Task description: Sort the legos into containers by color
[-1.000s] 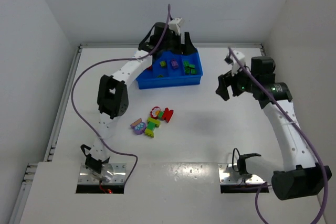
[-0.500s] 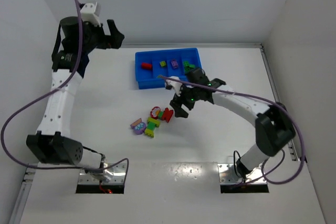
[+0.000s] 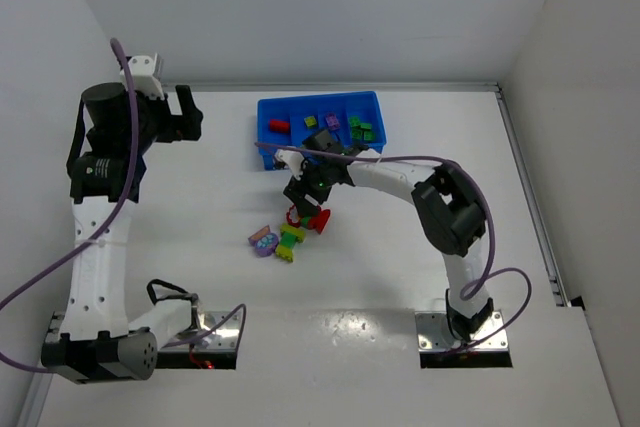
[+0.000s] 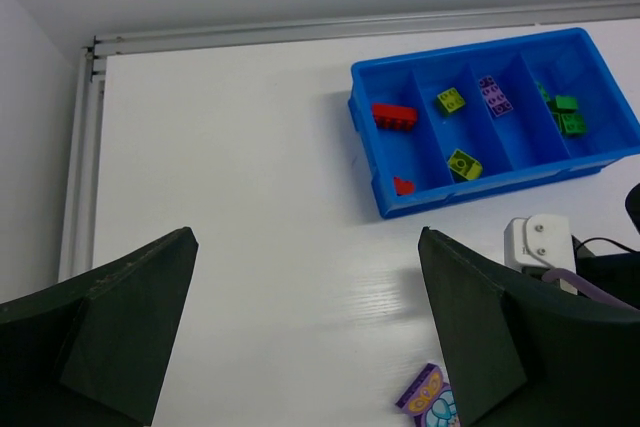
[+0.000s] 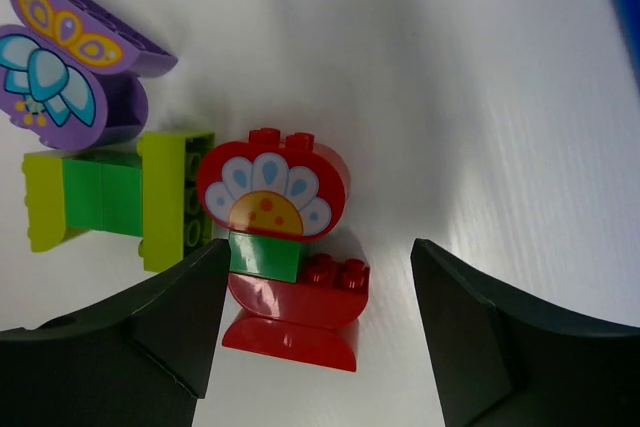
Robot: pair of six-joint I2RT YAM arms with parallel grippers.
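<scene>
— Which arm is sitting nearer to the red flower cluster point(image 5: 274, 190)?
— Your right gripper point(image 5: 318, 247) is hovering over it, jaws wide open and empty, straddling its narrow side. The left gripper point(image 4: 307, 237), also open and empty, is hanging well apart, left of the blue tray point(image 4: 470, 195).

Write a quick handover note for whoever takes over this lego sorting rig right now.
Left hand: open, empty, off at the far left.
Right hand: open, straddling the red flower cluster, not gripping.
Done: blue tray holds red, yellow-green, purple and green bricks, one colour per compartment.
Left: red flower cluster (green brick inside it), yellow-green cluster, purple butterfly brick, all on the table.
</scene>
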